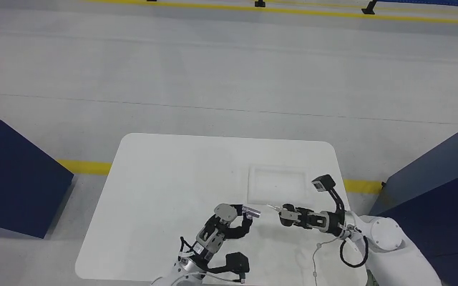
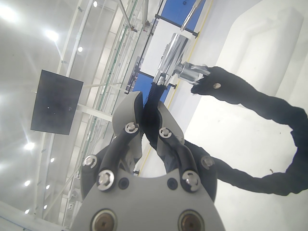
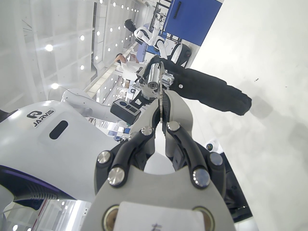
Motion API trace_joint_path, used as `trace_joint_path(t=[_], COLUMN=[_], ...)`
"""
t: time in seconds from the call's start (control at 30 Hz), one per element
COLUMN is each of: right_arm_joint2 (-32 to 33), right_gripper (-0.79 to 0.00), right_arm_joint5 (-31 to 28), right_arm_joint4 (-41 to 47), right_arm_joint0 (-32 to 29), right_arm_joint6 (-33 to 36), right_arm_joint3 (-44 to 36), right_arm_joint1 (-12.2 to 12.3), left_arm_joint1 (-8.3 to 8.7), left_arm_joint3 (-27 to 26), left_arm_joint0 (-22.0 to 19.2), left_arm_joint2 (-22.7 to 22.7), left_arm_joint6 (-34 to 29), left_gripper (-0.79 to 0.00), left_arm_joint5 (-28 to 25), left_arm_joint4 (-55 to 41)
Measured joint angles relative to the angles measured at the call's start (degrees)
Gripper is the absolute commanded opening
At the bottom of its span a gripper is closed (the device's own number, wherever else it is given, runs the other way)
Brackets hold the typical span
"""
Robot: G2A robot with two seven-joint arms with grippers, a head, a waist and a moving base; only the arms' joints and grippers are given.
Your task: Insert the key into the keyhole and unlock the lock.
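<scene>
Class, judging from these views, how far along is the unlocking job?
Done: left pincer grips the lock by its black cable; right pincer grips the key. In hand: key tip points at the keyhole, not yet in. Left: inserting, turning, unlocking.

Left tool (image 2: pixel 148 102) and right tool (image 3: pixel 162 99) have grey plates (image 2: pixel 149 205), black links (image 2: pixel 115 150), probably steel screws (image 2: pixel 105 180).
</scene>
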Motion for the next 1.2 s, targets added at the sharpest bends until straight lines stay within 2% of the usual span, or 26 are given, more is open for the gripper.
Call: trace_joint_path(t=[0.2, 0.73, 1.2], right_arm_joint2=[0.1, 0.0, -0.3], right_gripper=[-0.785, -0.785, -0.785], right_arm_joint5=[1.6, 3.4, 7.7], right_arm_joint4=[-1.0, -3.9, -4.3], right_arm_joint0=[-0.4, -0.8, 0.2], right_arm_joint6=[0.2, -1.6, 0.7], right_arm_joint3=[-1.5, -3.7, -5.8], right_arm_joint1=[0.1, 0.0, 0.2], left_arm_joint1=[-0.29, -0.32, -0.32], left_arm_joint3=[0.0, -0.1, -0.1], left_arm_joint0=[-0.3, -0.4, -0.4], left_arm_joint2=[-0.3, -0.5, -0.5], left_arm_joint6=[-3.0, -2.8, -2.8], left_gripper=[-0.785, -0.785, -0.785], left_arm_joint5=[-0.6, -0.6, -0.6], left_arm_joint4=[-1.7, -2.2, -2.2])
